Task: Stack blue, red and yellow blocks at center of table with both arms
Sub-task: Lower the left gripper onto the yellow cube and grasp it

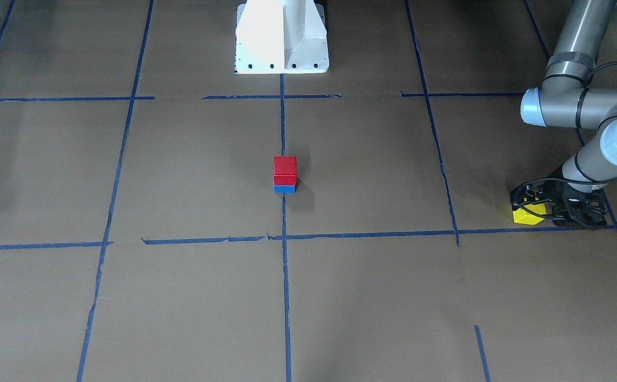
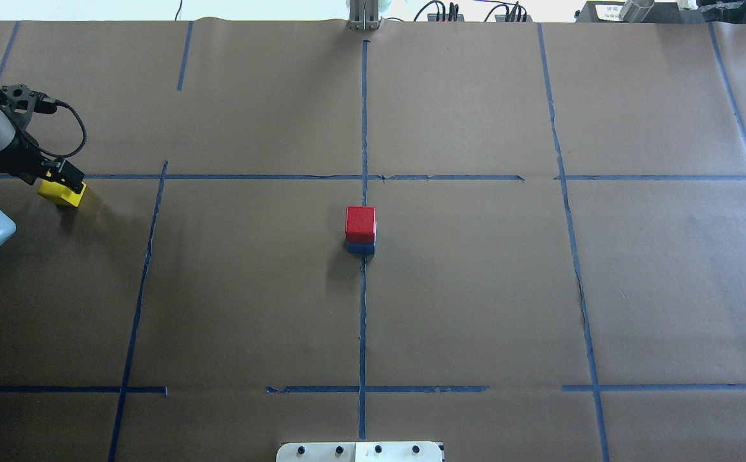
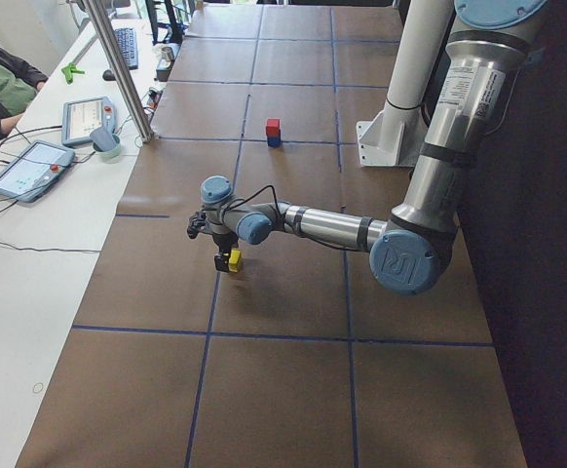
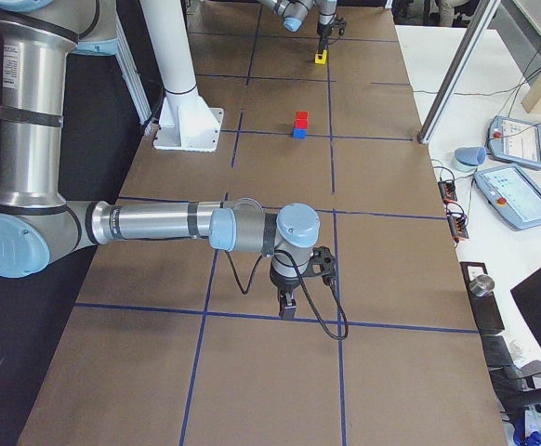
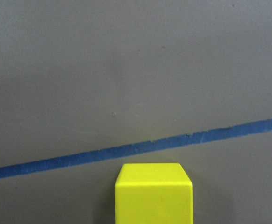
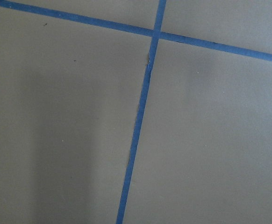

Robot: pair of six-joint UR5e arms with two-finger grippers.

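Note:
A red block [image 1: 285, 168] sits on a blue block [image 1: 284, 188] at the table's centre, on a tape line; the pair also shows in the overhead view, red [image 2: 360, 222] on blue [image 2: 360, 248]. My left gripper [image 1: 532, 208] is at the table's far left end, open around a yellow block [image 2: 61, 192] at or just above the paper. The left wrist view shows the yellow block [image 5: 153, 193] at its bottom edge. My right gripper [image 4: 287, 307] hangs low over a tape line far from the stack. It shows only in the exterior right view, so I cannot tell whether it is open or shut.
Brown paper with a grid of blue tape [image 2: 363, 301] covers the table. The robot's white base [image 1: 281, 37] stands behind the stack. Tablets [image 3: 30, 168] and a metal post [image 3: 118, 68] stand on the operators' side.

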